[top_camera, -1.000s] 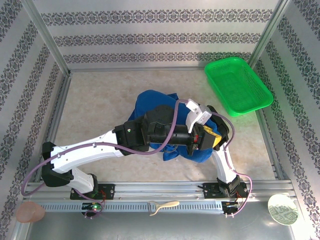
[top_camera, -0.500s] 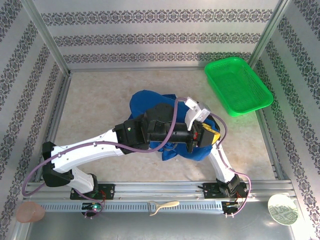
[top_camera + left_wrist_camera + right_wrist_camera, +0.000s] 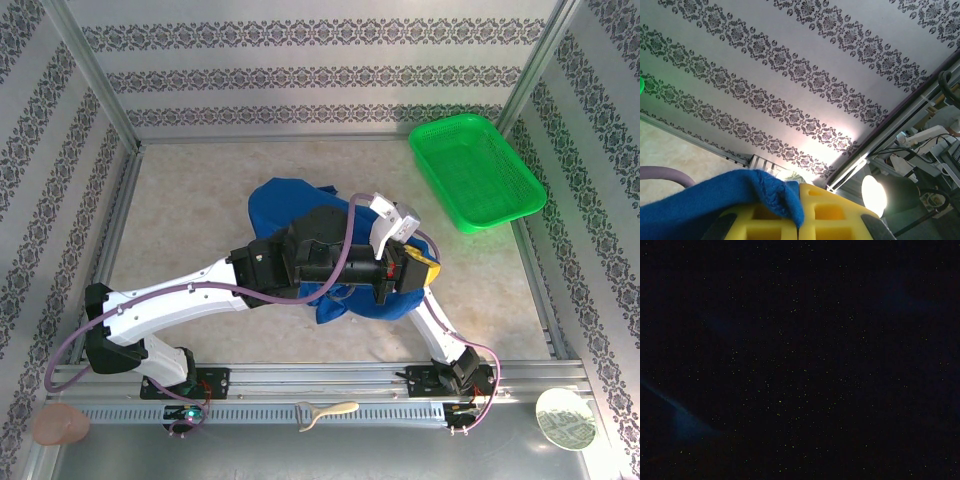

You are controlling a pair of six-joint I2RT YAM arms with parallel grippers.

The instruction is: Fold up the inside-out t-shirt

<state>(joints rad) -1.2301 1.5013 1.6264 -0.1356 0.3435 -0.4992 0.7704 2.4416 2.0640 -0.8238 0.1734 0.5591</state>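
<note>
From above, the blue t-shirt hangs from the raised left gripper, draped over the right arm. Up close, the left wrist view shows the left gripper, its yellow fingers pressed together, pinching a fold of the t-shirt. The right gripper dips into the cloth; its own view is dark, but its fingers are half open and closing
</note>
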